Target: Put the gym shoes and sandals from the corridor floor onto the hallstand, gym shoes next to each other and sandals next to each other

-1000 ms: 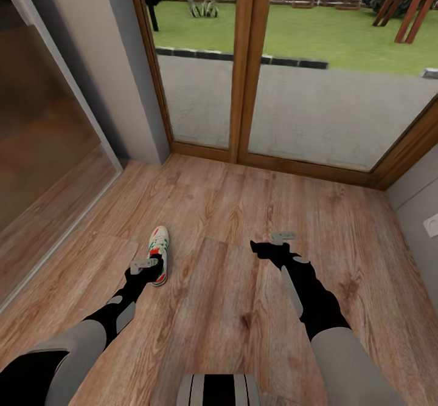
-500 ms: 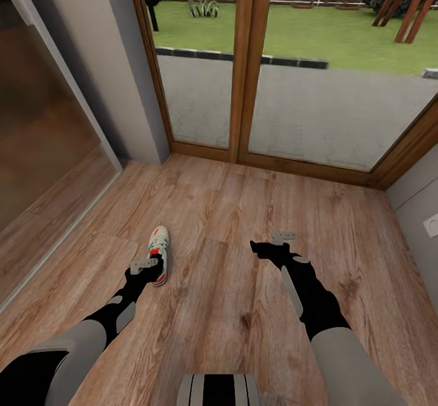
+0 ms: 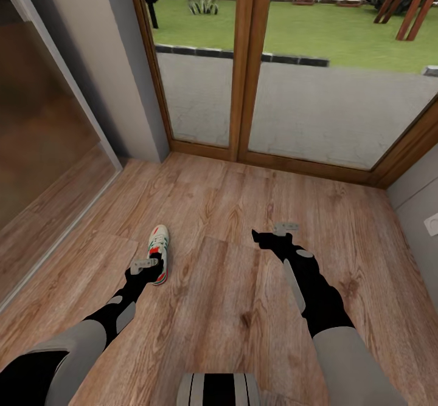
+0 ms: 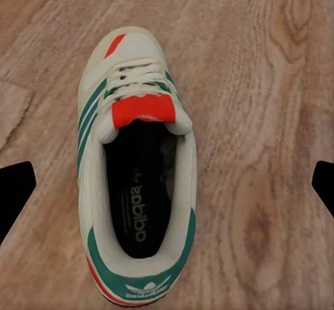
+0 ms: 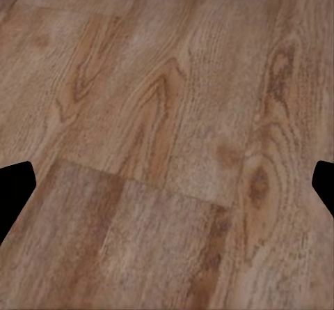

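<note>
One gym shoe point(image 3: 159, 249) lies on the corridor floor point(image 3: 231, 296), cream-white with green stripes and red accents, its toe pointing away from me. My left gripper point(image 3: 152, 267) hovers over its heel end. In the left wrist view the gym shoe point(image 4: 139, 177) lies between the wide-apart black fingertips point(image 4: 15, 191) of the open left gripper point(image 4: 167, 191), which do not touch it. My right gripper point(image 3: 264, 240) hangs open above bare planks point(image 5: 167, 150), holding nothing. The sandals and the hallstand are out of view.
A wood-framed glass door point(image 3: 243, 65) to a garden closes the far end of the corridor. A grey wall and a sliding glass panel point(image 3: 42, 126) run along the left. A grey wall with a white socket point(image 3: 432, 223) stands at the right.
My right gripper has moved slightly forward, away from me. The left gripper and the gym shoe have stayed where they were.
</note>
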Controlling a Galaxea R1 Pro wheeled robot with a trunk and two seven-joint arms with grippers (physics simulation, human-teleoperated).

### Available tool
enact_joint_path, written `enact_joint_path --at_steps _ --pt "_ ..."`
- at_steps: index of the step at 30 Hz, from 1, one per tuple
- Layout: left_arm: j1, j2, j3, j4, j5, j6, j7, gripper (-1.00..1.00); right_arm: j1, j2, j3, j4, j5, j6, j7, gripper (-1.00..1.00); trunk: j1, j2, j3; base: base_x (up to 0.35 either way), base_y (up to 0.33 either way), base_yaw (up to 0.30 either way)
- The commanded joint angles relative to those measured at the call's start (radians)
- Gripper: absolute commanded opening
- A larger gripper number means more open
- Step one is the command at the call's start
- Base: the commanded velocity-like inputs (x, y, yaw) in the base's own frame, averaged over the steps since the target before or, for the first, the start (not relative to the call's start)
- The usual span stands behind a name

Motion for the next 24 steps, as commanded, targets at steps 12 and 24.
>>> enact_joint_path --at_steps 12,24 --pt "-0.001 0.000 0.003 0.002 0.010 -0.001 -0.010 1.00 0.000 0.000 0.000 -0.002 -0.001 0.007 0.001 1.00 0.002 -0.001 -0.024 0.000 0.000 0.000" --pt "-0.001 0.000 0.003 0.001 0.010 -0.001 -0.010 1.00 0.000 0.000 0.001 -0.002 -0.001 0.007 0.001 1.00 0.007 -0.004 -0.089 0.000 0.000 0.000"
